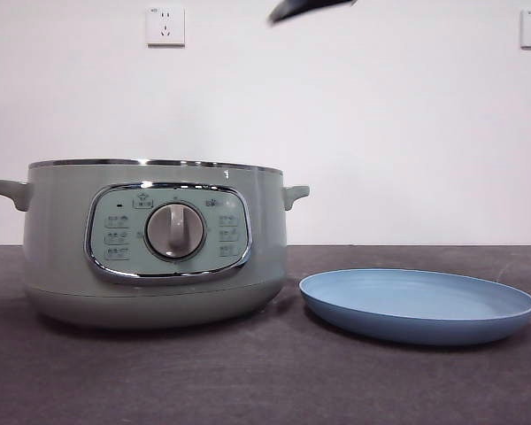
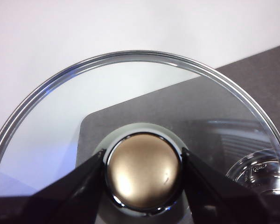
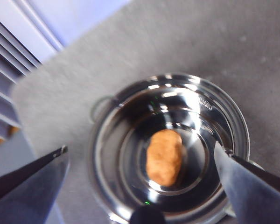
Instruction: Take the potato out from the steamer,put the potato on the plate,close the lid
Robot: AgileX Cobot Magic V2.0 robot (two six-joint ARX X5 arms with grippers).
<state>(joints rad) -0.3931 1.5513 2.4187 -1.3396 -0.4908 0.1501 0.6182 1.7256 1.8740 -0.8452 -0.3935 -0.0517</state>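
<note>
Above the open steamer (image 3: pixel 168 149), the right gripper (image 3: pixel 140 161) hangs with its jaws spread wide, the potato (image 3: pixel 164 157) lying on the shiny pot floor between them. Held clear of the pot, the lid (image 2: pixel 130 93) is clamped at its knob (image 2: pixel 143 171) by the left gripper (image 2: pixel 143 175). Beside the steamer sits the plate (image 1: pixel 418 305); the dark tip (image 1: pixel 310 9) overhead is probably one arm.

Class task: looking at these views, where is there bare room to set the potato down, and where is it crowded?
The wide light-blue plate is bare across its whole inside. Dark tabletop lies open in front of the sage-green steamer and plate. The gap between them is tight. The left tool is shut on the glass lid; the right tool hangs open above the orange-brown potato.
</note>
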